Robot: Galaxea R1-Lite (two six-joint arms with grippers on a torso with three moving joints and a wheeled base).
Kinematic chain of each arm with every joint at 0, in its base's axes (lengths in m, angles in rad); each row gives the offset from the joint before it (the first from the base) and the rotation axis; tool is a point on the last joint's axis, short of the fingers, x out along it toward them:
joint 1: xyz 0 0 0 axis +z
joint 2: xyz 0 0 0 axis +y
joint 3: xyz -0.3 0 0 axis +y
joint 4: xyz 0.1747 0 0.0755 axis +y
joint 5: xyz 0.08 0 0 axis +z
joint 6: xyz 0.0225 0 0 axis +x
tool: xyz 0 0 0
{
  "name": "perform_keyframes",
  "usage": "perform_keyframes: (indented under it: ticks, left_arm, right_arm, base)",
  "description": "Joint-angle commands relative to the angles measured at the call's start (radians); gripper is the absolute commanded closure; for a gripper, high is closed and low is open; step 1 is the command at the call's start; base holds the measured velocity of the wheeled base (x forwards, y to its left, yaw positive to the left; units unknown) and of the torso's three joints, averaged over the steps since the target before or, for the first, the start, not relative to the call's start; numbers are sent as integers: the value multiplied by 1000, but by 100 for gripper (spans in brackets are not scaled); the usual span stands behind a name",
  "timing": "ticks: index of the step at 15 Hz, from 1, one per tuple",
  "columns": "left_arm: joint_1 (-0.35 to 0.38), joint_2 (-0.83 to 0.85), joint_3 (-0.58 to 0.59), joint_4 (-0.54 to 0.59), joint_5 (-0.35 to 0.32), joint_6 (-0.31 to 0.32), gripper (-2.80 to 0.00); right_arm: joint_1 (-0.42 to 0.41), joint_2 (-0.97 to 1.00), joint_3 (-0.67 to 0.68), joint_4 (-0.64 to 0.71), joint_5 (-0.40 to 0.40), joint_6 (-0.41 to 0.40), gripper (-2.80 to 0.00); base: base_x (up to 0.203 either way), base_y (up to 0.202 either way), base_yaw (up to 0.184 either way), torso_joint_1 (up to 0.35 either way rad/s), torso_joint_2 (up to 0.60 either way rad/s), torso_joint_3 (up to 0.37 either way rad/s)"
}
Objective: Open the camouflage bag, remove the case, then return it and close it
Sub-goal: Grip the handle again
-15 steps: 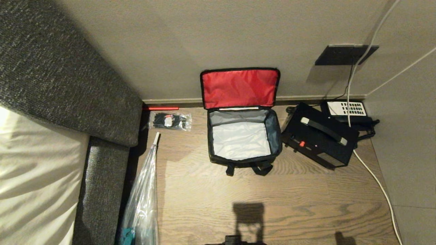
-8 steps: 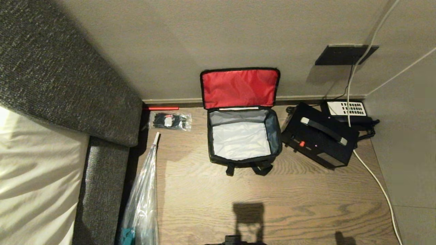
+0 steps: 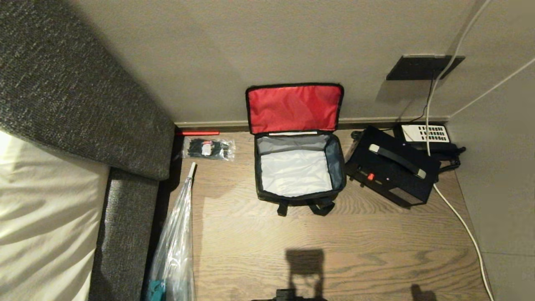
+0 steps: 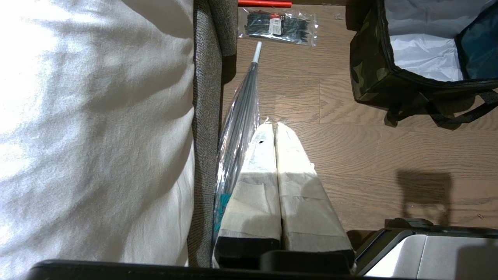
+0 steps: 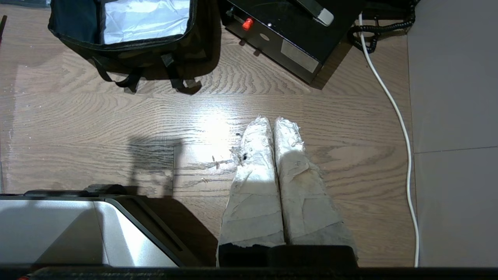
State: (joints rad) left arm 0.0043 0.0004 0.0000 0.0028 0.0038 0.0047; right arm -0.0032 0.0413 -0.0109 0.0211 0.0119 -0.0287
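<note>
Camouflage bag [image 3: 299, 171], centre: lid up, empty. Case [image 3: 391, 170], at the bag's 3 o'clock, just beside it on the floor: removed; returning and closing remain. Left gripper [image 4: 275, 128] and right gripper [image 5: 272, 122]: fingers pressed together, empty, over bare floor at 6 o'clock.

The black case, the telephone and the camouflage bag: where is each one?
case [image 3: 386, 177], head view, on its flat black top beside the handle.
telephone [image 3: 424, 133], head view, on its white keypad.
camouflage bag [image 3: 294, 109], head view, on the red lining of its open lid.

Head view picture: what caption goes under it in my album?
Open green-black camouflage fabric bag, red lid up, beside rigid black rectangular case on wooden floor.
</note>
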Motion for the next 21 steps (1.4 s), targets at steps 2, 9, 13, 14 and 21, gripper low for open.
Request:
perform_keyframes:
  ticks: [2,9,13,14,21]
  left_arm:
    - [0,-2,2,0,1,0,0]
    - [0,-2,2,-1,1,0,0]
    - [0,-2,2,0,1,0,0]
    - [0,-2,2,0,1,0,0]
    - [0,-2,2,0,1,0,0]
  right_arm:
    - [0,8,0,0,0,0,0]
    - [0,8,0,0,0,-2,0]
    - [0,8,0,0,0,0,0]
    - [0,8,0,0,0,0,0]
    - [0,8,0,0,0,0,0]
  base:
    - [0,0,0,0,0,0]
    - [0,0,0,0,0,0]
    - [0,0,0,0,0,0]
    - [0,0,0,0,0,0]
    - [0,0,0,0,0,0]
